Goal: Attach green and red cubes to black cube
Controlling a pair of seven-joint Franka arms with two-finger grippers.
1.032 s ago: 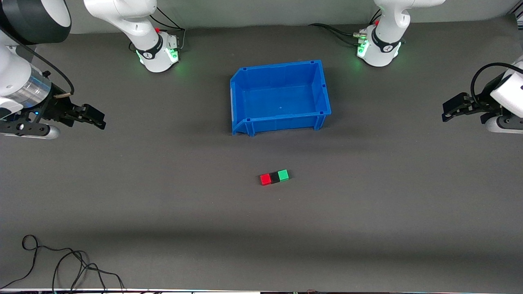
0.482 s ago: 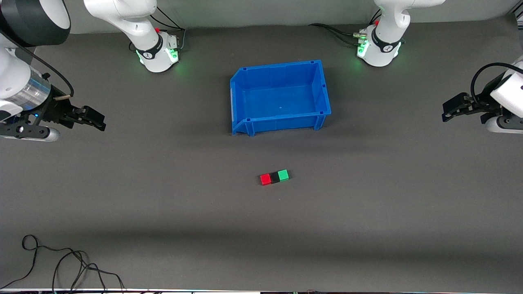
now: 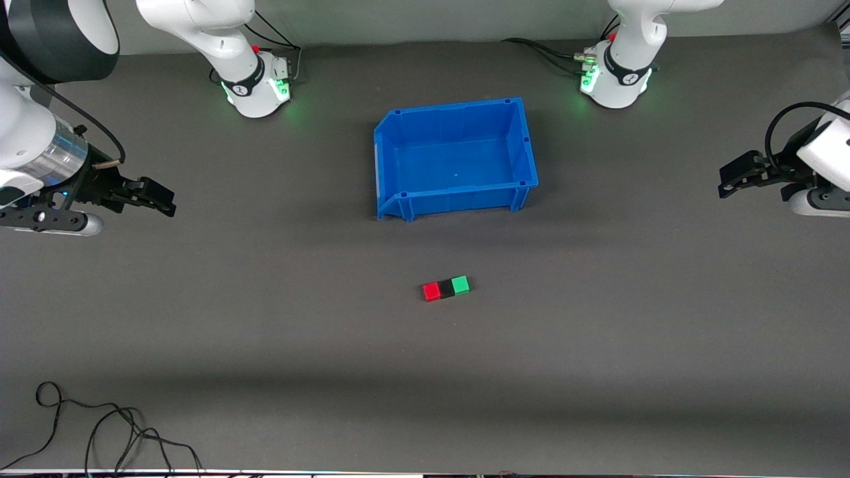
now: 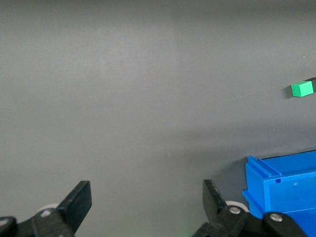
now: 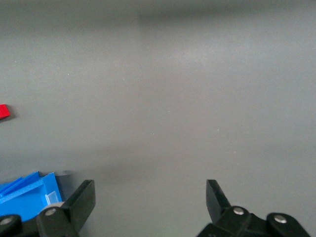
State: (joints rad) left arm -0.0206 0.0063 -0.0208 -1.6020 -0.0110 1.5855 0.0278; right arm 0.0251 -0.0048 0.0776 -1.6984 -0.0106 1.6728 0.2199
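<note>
The red cube [image 3: 431,291], black cube [image 3: 446,289] and green cube [image 3: 460,285] sit touching in one short row on the surface [image 3: 597,332], nearer the front camera than the blue bin [image 3: 524,149], black in the middle, so the joining looks done. The row's long axis runs between the arms' ends of the surface, red toward the right arm's end, green toward the left arm's and slightly closer to the bin. Probably because nothing remains to grasp, both arms wait well away from the bin at their own ends: left gripper [image 3: 730,180] and right gripper [image 3: 156,198] hold nothing, jaws wide apart.
</note>
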